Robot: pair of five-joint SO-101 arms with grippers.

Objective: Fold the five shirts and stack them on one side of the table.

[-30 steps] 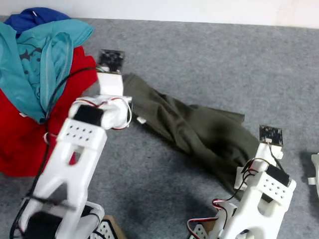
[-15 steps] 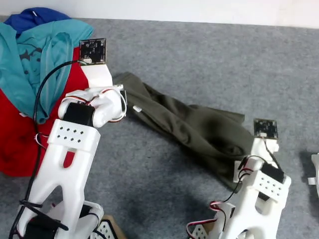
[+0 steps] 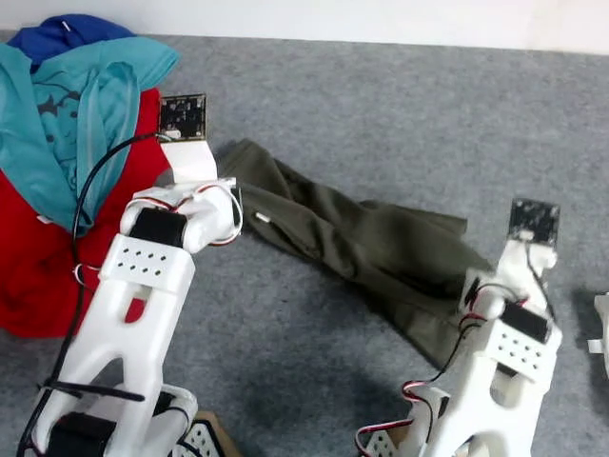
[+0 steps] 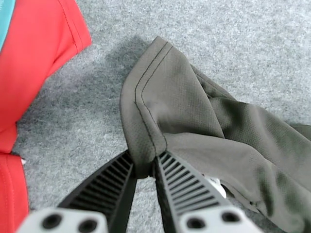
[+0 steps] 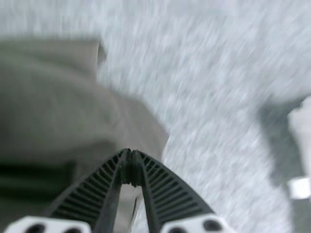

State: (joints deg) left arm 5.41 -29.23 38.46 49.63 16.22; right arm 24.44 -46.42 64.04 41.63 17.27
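Olive shirt (image 3: 362,243) lying crumpled in a long diagonal band across the grey table (image 3: 400,114), between the two arms. The left gripper (image 4: 145,164) is closed to a narrow gap and pinches a stitched fold at the shirt's end nearest the pile, the cloth bunched between its ribbed fingers (image 4: 109,187). The right gripper (image 5: 129,167) sits at the opposite end of the shirt, over its edge, with its fingertips pressed together; whether any cloth is caught between them cannot be made out. At the table's far left side lies the unfolded pile: a red shirt (image 3: 29,267) underneath, a teal shirt (image 3: 57,124) draped over it, and a blue shirt (image 3: 67,30) at the back edge.
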